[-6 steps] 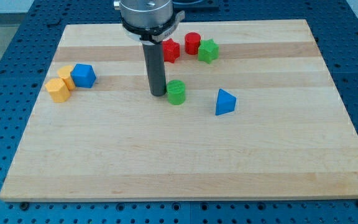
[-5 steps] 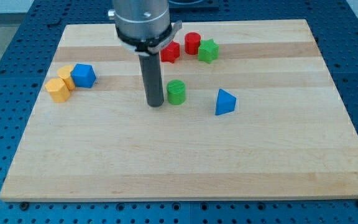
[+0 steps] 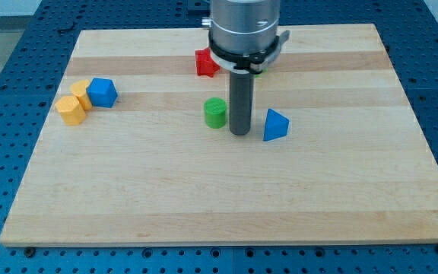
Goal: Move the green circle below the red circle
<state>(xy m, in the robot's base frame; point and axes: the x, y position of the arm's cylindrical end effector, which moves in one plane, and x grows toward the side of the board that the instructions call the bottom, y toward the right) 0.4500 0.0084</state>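
The green circle (image 3: 215, 112) is a short green cylinder standing near the middle of the wooden board (image 3: 204, 198). My tip (image 3: 239, 133) rests on the board just right of it, with a small gap, between it and the blue triangle (image 3: 274, 125). The rod and arm head hide the red circle and the green star near the view's top; only a sliver of green (image 3: 260, 70) shows beside the head. The red star (image 3: 205, 62) shows partly at the head's left.
A blue cube (image 3: 102, 92) and two yellow blocks (image 3: 74, 105) sit together at the view's left. Blue perforated table surrounds the board on all sides.
My tip has moved from the green circle's left side around to its right side. The green circle has stayed in about the same place. The arm head now covers the red circle.
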